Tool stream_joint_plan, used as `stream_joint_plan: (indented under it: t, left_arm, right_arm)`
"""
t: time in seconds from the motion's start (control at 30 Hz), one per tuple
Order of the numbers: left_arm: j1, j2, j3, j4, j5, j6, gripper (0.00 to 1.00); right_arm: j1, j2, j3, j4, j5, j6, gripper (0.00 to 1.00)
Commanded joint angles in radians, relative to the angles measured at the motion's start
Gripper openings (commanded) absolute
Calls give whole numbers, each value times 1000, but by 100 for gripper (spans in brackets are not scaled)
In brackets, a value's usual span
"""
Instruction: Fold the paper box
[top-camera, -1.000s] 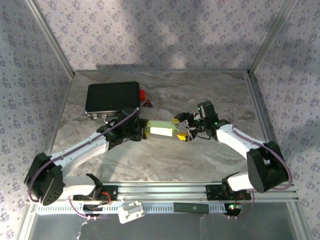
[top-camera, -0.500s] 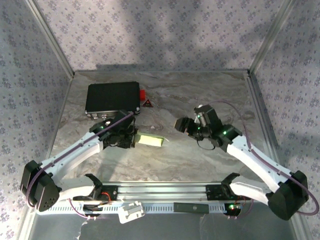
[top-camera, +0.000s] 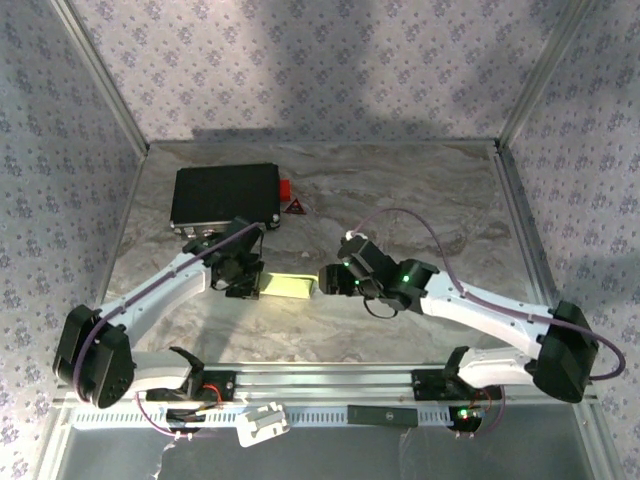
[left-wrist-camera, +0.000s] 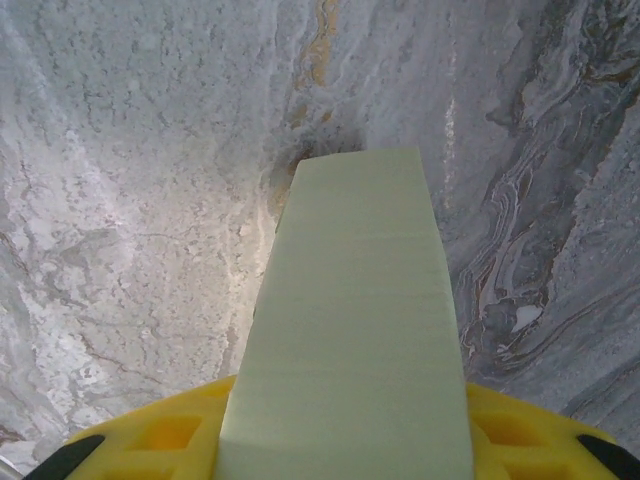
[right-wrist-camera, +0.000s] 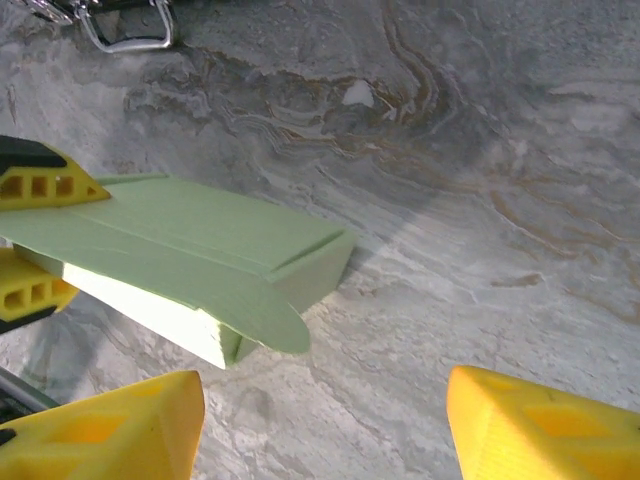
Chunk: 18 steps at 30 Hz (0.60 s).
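The paper box (top-camera: 291, 286) is a pale yellow-green flat box held just above the marble table. My left gripper (top-camera: 261, 284) is shut on its left end. In the left wrist view the box (left-wrist-camera: 352, 320) runs straight out from between the yellow fingers (left-wrist-camera: 150, 440). My right gripper (top-camera: 326, 280) stands open just off the box's right end, not touching it. In the right wrist view the box (right-wrist-camera: 190, 250) lies upper left with a rounded flap (right-wrist-camera: 270, 318) sticking out loose. The open right gripper (right-wrist-camera: 325, 430) has bare table between its fingers.
A larger black case (top-camera: 225, 195) lies at the back left with a small red piece (top-camera: 285, 190) and a triangle mark (top-camera: 297, 208) beside it. A metal clip (right-wrist-camera: 125, 30) shows at the case's edge. The frame rail (top-camera: 330, 385) runs along the near edge.
My right gripper let go of the box's right end, pulled away, then swung back left toward that end with its jaws narrower. The left gripper carried the box slightly left.
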<state>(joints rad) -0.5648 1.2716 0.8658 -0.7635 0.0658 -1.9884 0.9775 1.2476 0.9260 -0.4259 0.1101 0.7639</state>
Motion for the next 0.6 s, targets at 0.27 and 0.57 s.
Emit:
stream_joint_plan:
  t: [0.27, 0.57]
  left_arm:
    - [78, 80, 22, -262, -38, -174, 47]
    - [108, 112, 47, -254, -28, -136, 48]
  right_arm:
    - [-2, 168, 188, -21, -22, -386, 54]
    - [-8, 285, 290, -88, -5, -445, 50]
